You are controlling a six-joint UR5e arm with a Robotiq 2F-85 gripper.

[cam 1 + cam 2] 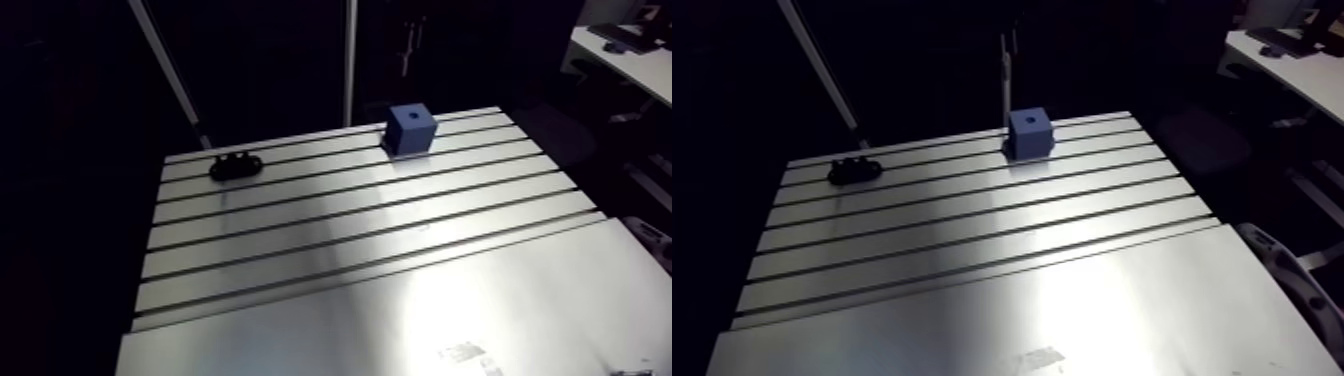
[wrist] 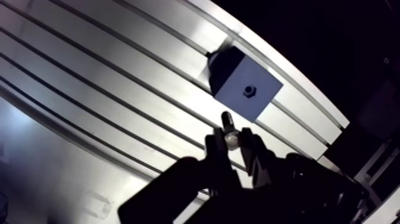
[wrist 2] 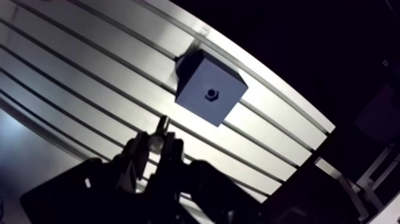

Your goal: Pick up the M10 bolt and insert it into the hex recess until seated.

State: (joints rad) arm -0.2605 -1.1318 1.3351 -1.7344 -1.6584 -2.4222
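Item: slotted aluminium table (image 1: 400, 250), with long parallel grooves across its far half and a plain bright sheet on its near half. Item: blue block (image 1: 411, 128), a cube standing upright and flat on the table close to the far edge. A small dark hole shows in the middle of its top face. Item: hex recess (image 2: 249, 90), seen in the wrist view as a small dark six-sided opening at the centre of the block's pale top face. Item: small black part (image 1: 235, 165), low with a lumpy top, lying on the table near the far left corner. It sits across a groove and well apart from the block. Item: bolt (image 2: 228, 126), pinched in the end effector (image 2: 231, 140). Its rounded, shiny head sits between the fingertips and its dark shank sticks out ahead of them, pointing roughly toward the block. The bolt is clear of the table and near the block, with a strip of bare table and one groove showing between the shank's tip and the block's nearest edge. Item: end effector, with its two dark fingers (image 2: 215, 148) drawn close together and clamped on the bolt's head, one on each side. It does not show in the arm view.
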